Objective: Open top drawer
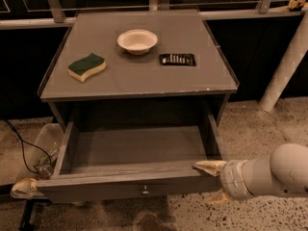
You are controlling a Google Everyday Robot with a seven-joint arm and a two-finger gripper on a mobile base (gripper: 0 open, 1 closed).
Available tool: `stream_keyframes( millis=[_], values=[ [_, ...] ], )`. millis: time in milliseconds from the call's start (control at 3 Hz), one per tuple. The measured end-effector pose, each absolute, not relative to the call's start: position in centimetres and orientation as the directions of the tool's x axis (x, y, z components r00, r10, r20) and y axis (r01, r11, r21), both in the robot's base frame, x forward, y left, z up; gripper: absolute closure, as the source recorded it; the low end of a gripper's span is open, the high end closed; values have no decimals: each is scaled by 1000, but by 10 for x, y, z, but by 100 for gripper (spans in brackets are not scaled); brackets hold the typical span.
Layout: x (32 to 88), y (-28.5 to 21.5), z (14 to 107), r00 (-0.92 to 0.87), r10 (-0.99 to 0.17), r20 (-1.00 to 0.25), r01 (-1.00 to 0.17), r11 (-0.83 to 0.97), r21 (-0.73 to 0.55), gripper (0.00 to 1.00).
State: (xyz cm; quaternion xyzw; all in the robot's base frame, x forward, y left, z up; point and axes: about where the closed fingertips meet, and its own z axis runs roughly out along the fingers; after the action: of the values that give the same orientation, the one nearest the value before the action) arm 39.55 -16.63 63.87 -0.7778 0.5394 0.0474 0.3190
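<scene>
The top drawer [130, 184] of the grey cabinet stands pulled far out, its deep grey box empty, with a small round metal knob [145, 191] at the centre of its front panel. My gripper [215, 182] comes in from the lower right at the drawer's front right corner. Its tan fingers are spread: the upper fingertip [208, 166] rests on the top edge of the front panel, and the lower one [219, 197] shows below the corner. Nothing is clamped between them.
On the cabinet top [144, 76] lie a green and yellow sponge [86, 66], a white bowl [137, 41] and a black snack bar. A clear bin [41, 146] with a black cable and a tan object [24, 186] sit at the left. A white post [286, 66] leans at the right.
</scene>
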Motion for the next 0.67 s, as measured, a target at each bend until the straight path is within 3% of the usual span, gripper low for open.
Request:
stream_keyframes(
  millis=[667],
  values=[
    [396, -166, 639, 414, -809, -418, -869, -215, -445, 87]
  ],
)
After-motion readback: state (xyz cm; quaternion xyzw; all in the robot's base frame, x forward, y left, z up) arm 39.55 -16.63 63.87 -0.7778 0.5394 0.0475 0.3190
